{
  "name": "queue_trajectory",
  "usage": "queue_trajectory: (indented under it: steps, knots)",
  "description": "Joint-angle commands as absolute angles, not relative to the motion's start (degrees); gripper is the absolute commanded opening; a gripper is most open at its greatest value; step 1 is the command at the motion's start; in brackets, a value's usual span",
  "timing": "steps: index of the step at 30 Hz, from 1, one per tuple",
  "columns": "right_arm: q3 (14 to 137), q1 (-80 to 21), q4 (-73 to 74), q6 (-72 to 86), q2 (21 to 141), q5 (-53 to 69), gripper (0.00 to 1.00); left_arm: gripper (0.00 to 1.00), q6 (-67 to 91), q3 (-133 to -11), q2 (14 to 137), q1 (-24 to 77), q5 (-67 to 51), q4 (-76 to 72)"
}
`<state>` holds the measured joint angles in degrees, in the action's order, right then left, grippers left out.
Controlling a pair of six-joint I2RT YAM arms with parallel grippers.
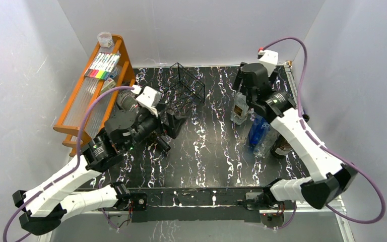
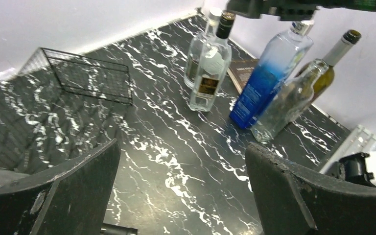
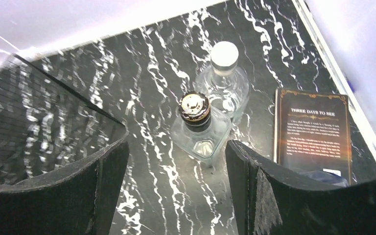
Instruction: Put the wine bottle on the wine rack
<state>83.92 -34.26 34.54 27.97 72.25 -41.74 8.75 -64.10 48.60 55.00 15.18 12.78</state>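
Wine bottle stands at the table's right edge, just beside a blue bottle — well apart from the wine rack. Right end effector gapes wide, empty, above a square clear bottle — left end effector wide, empty, near the rack.

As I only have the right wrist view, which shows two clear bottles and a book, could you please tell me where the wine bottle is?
Observer: The wine bottle stands just right of a blue bottle, near the table's right edge; your camera points away from it.
Operator: Thank you. Is the rack free?
Observer: Yes, the wine rack at the far side of the table holds no bottle.
Operator: And what is the left arm doing?
Observer: The left gripper is open and empty, close to the rack.
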Motion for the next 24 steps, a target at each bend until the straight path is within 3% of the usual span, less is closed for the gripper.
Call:
queue_trajectory:
  steps: [1,9,24]
  knots:
    - [86.5,-32.1,36.4,26.6,76.4,-42.1,0.82,0.98,12.9,-62.9,49.7,54.9,11.3,10.5]
    - [86.2,-27.5,33.1,24.4,80.5,-39.5,0.79,0.98,15.1,-59.8,49.2,54.8,11.2,10.6]
    - [85.1,-24.2,29.0,19.4,84.8,-32.2,0.5,0.98,15.0,-60.3,51.3,54.8,11.6,11.0]
